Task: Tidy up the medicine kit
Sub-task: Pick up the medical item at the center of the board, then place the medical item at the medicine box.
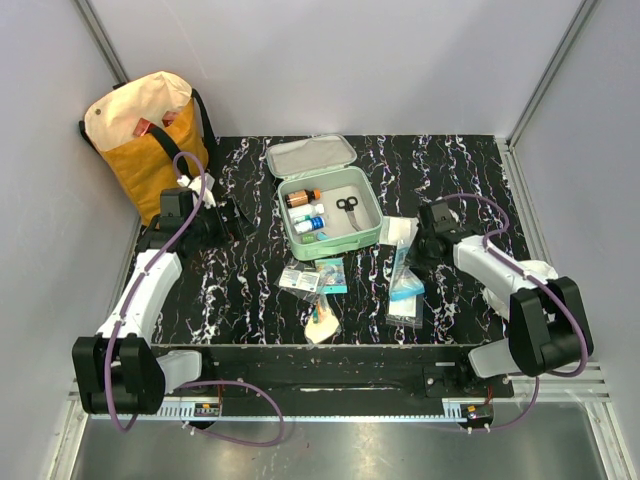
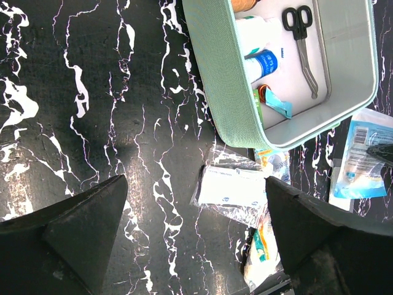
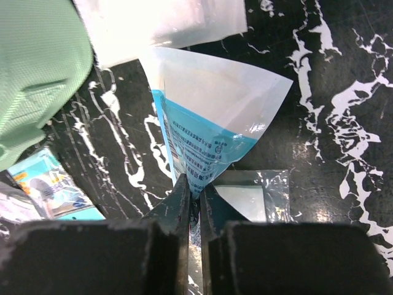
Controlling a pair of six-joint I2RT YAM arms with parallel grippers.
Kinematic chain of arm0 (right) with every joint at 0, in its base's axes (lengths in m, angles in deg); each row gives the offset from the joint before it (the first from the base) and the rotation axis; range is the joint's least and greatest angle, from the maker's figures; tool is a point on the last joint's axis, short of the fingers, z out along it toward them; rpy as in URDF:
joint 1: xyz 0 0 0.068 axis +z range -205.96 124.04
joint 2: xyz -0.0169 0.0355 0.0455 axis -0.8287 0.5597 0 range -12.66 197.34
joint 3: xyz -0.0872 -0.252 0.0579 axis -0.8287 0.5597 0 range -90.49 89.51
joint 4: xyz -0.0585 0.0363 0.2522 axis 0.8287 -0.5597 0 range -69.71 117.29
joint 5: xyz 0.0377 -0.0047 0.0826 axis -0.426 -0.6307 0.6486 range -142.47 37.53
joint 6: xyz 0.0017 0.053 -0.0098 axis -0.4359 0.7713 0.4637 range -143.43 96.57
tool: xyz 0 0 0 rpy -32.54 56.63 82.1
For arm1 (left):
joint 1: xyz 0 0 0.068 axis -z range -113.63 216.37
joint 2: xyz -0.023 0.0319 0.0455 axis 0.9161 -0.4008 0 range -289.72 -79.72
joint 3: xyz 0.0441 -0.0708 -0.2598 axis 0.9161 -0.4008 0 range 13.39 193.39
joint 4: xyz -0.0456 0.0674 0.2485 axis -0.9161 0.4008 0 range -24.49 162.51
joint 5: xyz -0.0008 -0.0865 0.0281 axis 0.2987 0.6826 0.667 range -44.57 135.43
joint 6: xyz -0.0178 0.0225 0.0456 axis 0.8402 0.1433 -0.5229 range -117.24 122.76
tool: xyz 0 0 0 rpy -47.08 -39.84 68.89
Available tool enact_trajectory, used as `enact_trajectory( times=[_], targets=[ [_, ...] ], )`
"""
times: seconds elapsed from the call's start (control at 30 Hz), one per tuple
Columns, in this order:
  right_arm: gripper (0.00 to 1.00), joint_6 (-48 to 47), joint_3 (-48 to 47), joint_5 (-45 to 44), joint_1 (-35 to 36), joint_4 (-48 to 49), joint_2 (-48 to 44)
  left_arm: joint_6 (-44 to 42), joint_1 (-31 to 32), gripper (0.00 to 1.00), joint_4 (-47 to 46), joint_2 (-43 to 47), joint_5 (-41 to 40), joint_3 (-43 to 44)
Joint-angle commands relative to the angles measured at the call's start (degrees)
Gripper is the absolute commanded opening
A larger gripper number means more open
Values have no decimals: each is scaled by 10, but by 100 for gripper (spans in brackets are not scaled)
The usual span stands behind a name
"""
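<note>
1. The blue-and-white packet, just right of the medicine kit on the counter, is pinched at the middle of one side edge by the closed right end effector.
2. A straight lift is advised, as the thin film may slip.
3. Release is best made low inside the kit, beside the scissors.
4. The left end effector, wide open left of the kit, should be held clear.

In the left wrist view the top edge cuts off the medicine kit; in the right wrist view the blue-and-white packet has the middle of one side edge hidden between the pinching fingers of the right gripper, print illegible.
</note>
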Motion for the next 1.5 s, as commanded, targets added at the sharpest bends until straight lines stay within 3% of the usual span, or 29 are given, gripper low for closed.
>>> enact_trajectory(
  times=[0.0,0.17,0.3,0.43,0.7,0.83,1.13,1.27,1.3,1.37,1.47],
  targets=[
    [2,-15,-47,33,1,17,-42,-4,-3,99,-22,-3,15,6],
    [3,-27,-93,70,1,51,-84,-4,-3,99,-22,-7,19,7],
    [4,-55,-155,117,1,95,-62,-4,-3,99,-22,-8,22,7],
    [4,-98,-240,208,1,138,37,-5,-4,99,-23,-8,25,7],
    [4,-182,-448,333,1,92,273,-11,-2,99,-24,-5,31,0],
    [5,-223,-536,350,1,24,355,-10,-2,99,-30,-9,36,0],
    [13,-228,-595,329,0,-11,441,-9,-3,99,-33,-41,38,16],
    [34,-214,-592,288,1,-17,450,-10,-3,99,-31,-52,36,28],
    [46,-216,-591,289,1,-16,448,-10,-3,99,-31,-55,36,29],
    [51,-220,-592,307,1,-13,442,-11,-3,99,-31,-59,36,36],
    [59,-227,-620,256,1,-37,429,-16,-3,99,-28,-71,41,54]
  ],
)
